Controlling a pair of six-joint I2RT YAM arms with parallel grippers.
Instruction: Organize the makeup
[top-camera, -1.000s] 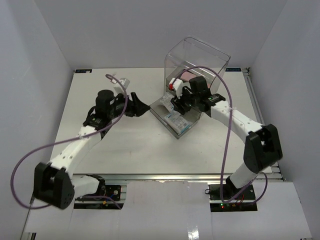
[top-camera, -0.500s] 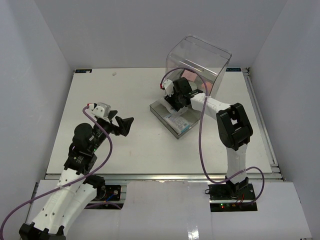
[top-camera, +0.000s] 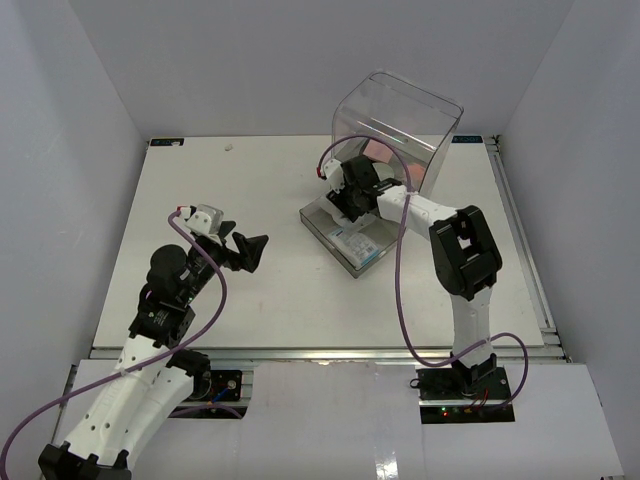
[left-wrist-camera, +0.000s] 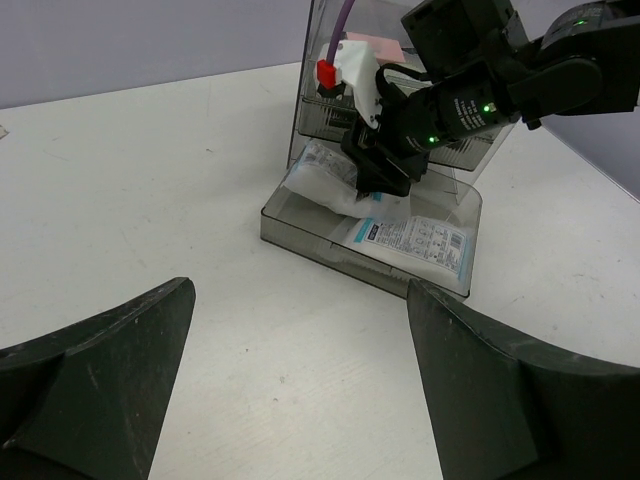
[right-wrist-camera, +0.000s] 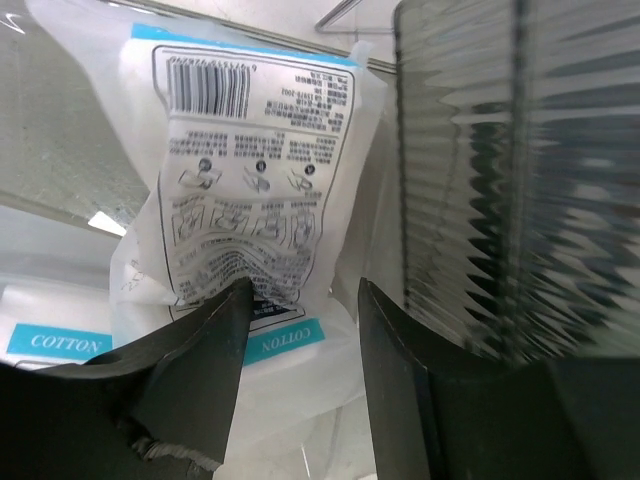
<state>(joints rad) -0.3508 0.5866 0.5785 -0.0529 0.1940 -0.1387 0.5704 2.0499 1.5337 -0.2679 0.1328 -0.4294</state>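
Two white-and-blue packets lie in a pulled-out grey drawer (top-camera: 349, 264): one flat (top-camera: 362, 243) (left-wrist-camera: 415, 238), one crumpled at the far end (left-wrist-camera: 318, 168) (right-wrist-camera: 250, 170). My right gripper (top-camera: 338, 207) (left-wrist-camera: 383, 180) (right-wrist-camera: 300, 300) is low in the drawer, its jaws a little apart, and one finger (right-wrist-camera: 195, 370) presses the crumpled packet's lower edge. A second packet marked COTTON (right-wrist-camera: 50, 325) lies beneath. My left gripper (top-camera: 255, 252) (left-wrist-camera: 300, 290) is open and empty over bare table, left of the drawer. A pink palette (top-camera: 378, 150) (left-wrist-camera: 375, 46) shows inside the box. Brushes and compacts are out of view.
The large clear plastic box (top-camera: 400, 110) (left-wrist-camera: 318, 70) stands at the back right, with its drawer sticking out toward the table's middle. A ribbed clear wall (right-wrist-camera: 500, 170) is close on the right gripper's right. A small white speck (top-camera: 229, 147) lies at the far edge.
Since a second ago my left arm has shifted slightly left and toward the near side. My right gripper lowered at the drawer's far end. Little has moved in the last half second.
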